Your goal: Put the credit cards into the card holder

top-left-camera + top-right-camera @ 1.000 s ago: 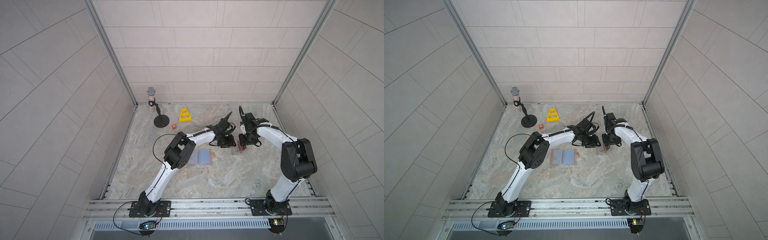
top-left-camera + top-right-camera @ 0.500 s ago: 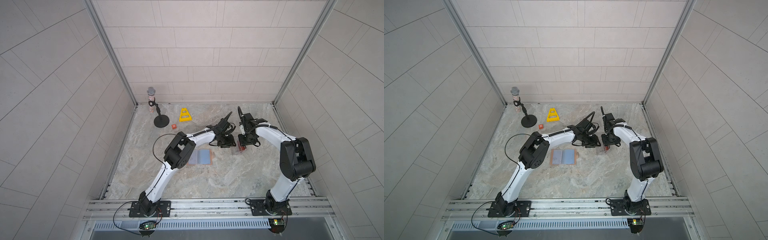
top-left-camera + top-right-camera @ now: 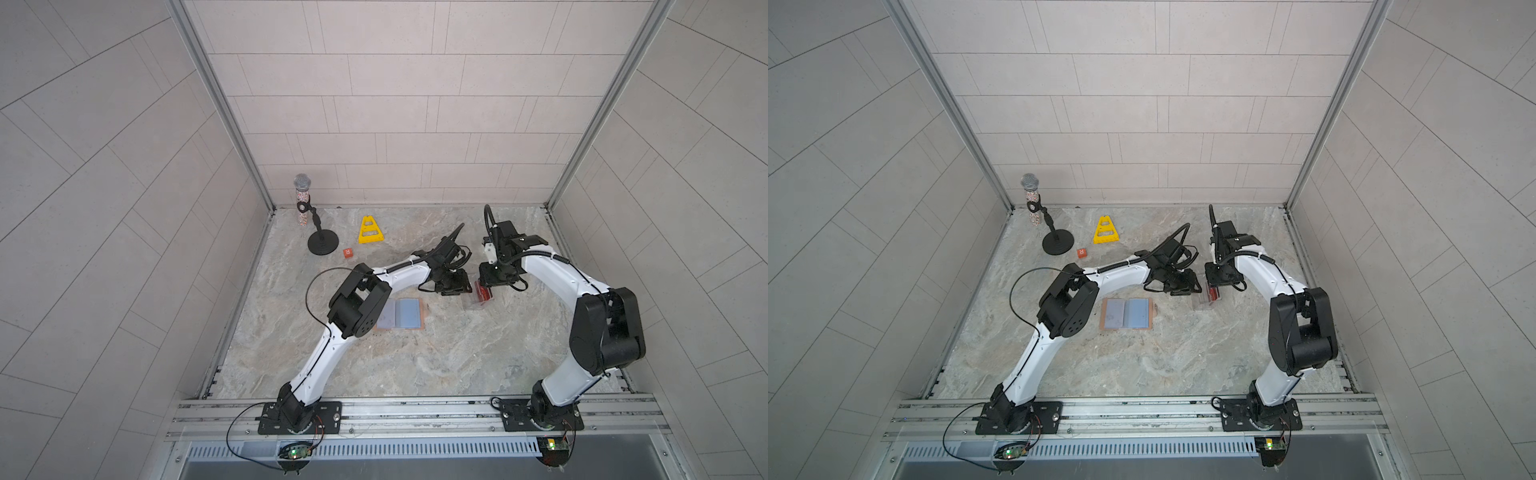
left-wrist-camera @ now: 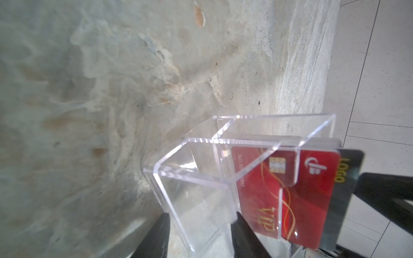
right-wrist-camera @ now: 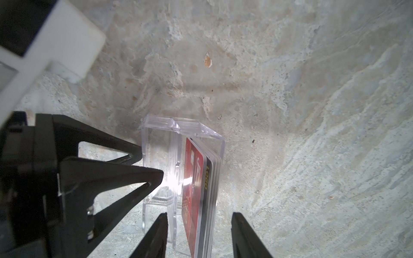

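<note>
The credit cards (image 5: 201,178) stand on edge as a stack in a clear plastic box (image 5: 169,134), a red card (image 4: 290,201) in front and a black one (image 4: 348,169) behind. My left gripper (image 4: 200,236) is open at the box's empty front compartment, its fingers apart. My right gripper (image 5: 197,236) comes down from above, open, its fingers straddling the stack with a gap on both sides. In both top views the two grippers (image 3: 455,286) (image 3: 486,286) meet at the box (image 3: 1202,305). The card holder (image 3: 405,313) (image 3: 1127,313) lies open and flat, blue-grey side up.
A microphone on a round black stand (image 3: 320,245), a yellow triangular piece (image 3: 371,230) and a small orange tag (image 3: 348,252) sit at the back left. Tiled walls close in the marbled table (image 3: 415,365) on three sides.
My right arm has edged slightly right over the box. The left arm, the box and the card holder have not moved.
</note>
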